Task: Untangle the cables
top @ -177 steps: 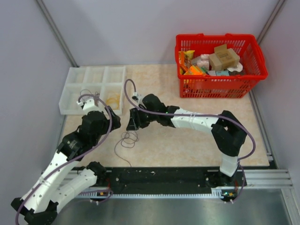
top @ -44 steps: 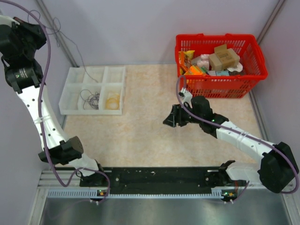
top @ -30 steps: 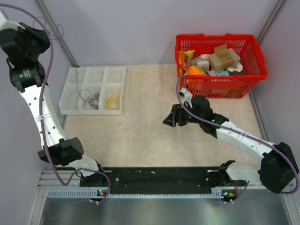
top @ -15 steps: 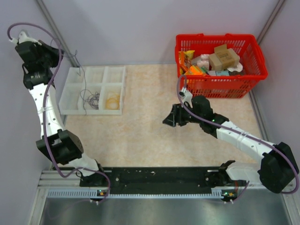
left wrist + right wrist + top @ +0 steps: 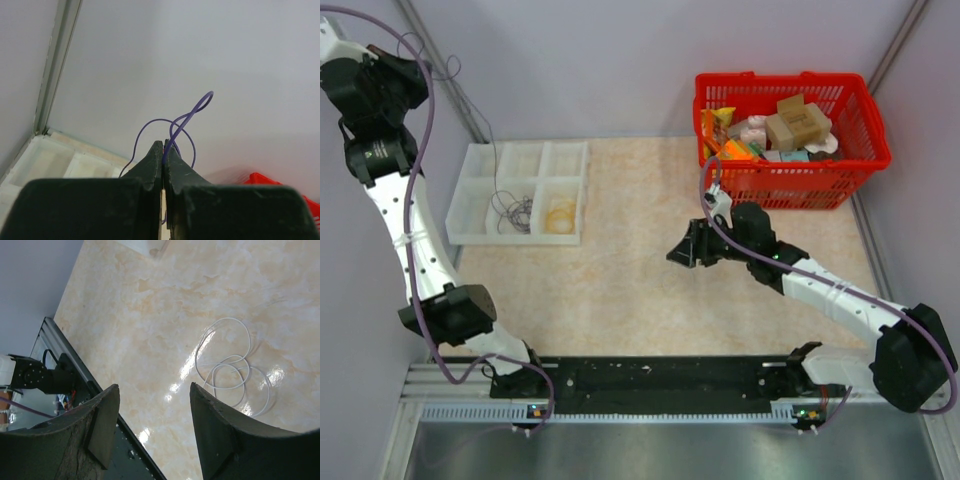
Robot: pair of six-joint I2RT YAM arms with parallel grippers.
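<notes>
My left gripper [image 5: 424,72] is raised high at the far left, shut on a thin purple cable [image 5: 192,111] that loops above its tips in the left wrist view. From it a dark strand [image 5: 492,150] hangs down to a small dark bundle [image 5: 510,210] in a compartment of the white tray [image 5: 480,150]. Yellowish cables [image 5: 560,213] lie in the neighbouring compartment. My right gripper [image 5: 675,255] hovers low over mid-table, open with nothing between its fingers [image 5: 154,390]. A whitish cable [image 5: 230,371] lies coiled on the tabletop just ahead of it.
A red basket [image 5: 780,77] full of boxes and packets stands at the back right. The tray sits at the back left against the wall. The black base rail [image 5: 660,375] runs along the near edge. Grey walls enclose the table.
My left arm has swung up and to the left again after dipping toward the tray, lifting the dark strand, which still hangs slack. The right arm has moved to the right.
</notes>
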